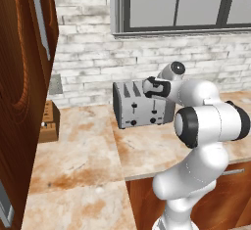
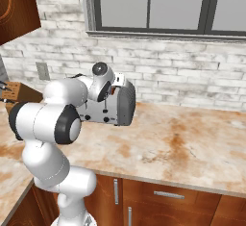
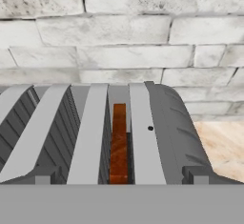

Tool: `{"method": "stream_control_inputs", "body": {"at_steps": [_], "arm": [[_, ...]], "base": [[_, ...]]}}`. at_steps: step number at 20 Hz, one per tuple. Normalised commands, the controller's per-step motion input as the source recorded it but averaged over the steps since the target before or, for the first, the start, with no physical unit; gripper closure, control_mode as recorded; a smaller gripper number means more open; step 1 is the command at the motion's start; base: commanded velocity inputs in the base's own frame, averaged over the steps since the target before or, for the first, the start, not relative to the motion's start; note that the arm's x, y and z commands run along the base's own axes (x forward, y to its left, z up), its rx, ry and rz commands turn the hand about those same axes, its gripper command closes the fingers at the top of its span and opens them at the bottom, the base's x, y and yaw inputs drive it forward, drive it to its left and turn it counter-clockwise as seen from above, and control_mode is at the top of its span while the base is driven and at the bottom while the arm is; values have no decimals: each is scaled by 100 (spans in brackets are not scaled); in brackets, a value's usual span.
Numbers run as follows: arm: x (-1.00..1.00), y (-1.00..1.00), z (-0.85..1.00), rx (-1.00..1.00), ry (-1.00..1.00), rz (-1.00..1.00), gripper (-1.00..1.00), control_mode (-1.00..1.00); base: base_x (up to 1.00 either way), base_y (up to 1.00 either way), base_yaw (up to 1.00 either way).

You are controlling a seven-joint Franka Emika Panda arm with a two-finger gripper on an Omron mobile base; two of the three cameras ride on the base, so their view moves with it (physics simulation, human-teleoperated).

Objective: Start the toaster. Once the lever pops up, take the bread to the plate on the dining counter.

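Note:
The grey four-slot toaster (image 1: pixel 135 109) (image 2: pixel 122 106) stands on the counter against the white brick wall. In the hand view I look from the front along its top (image 3: pixel 162 123). The brown bread (image 3: pixel 118 142) sits upright, deep in the rightmost slot. My gripper (image 1: pixel 147 87) (image 2: pixel 117 83) hovers at the toaster's upper front edge on the right side, pointing toward the wall. It is open and holds nothing. The two slider tracks and dark knobs show on the toaster's front in the left base view. The plate and the dining counter are out of view.
A brown wooden block (image 1: pixel 49 121) (image 2: pixel 12 93) stands left of the toaster near a wall outlet (image 1: pixel 55 83). A tall wooden cabinet (image 1: pixel 24 77) closes the left side. The marble-look counter (image 2: pixel 182 143) runs right, with drawers below and a window (image 2: pixel 153 4) above.

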Motion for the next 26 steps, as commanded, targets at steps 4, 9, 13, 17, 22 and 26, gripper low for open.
{"method": "stream_control_inputs", "body": {"at_steps": [4, 9, 13, 17, 22, 26], "arm": [[0, 0, 0, 0, 0, 0, -100, -100], [0, 0, 0, 0, 0, 0, -100, -100], [0, 0, 0, 0, 0, 0, -100, -100], [0, 0, 0, 0, 0, 0, -100, -100], [0, 0, 0, 0, 0, 0, -100, -100], [0, 0, 0, 0, 0, 0, -100, -100]], "base": [[0, 0, 0], [0, 0, 0], [0, 0, 0], [0, 0, 0], [0, 0, 0], [0, 0, 0]]}}
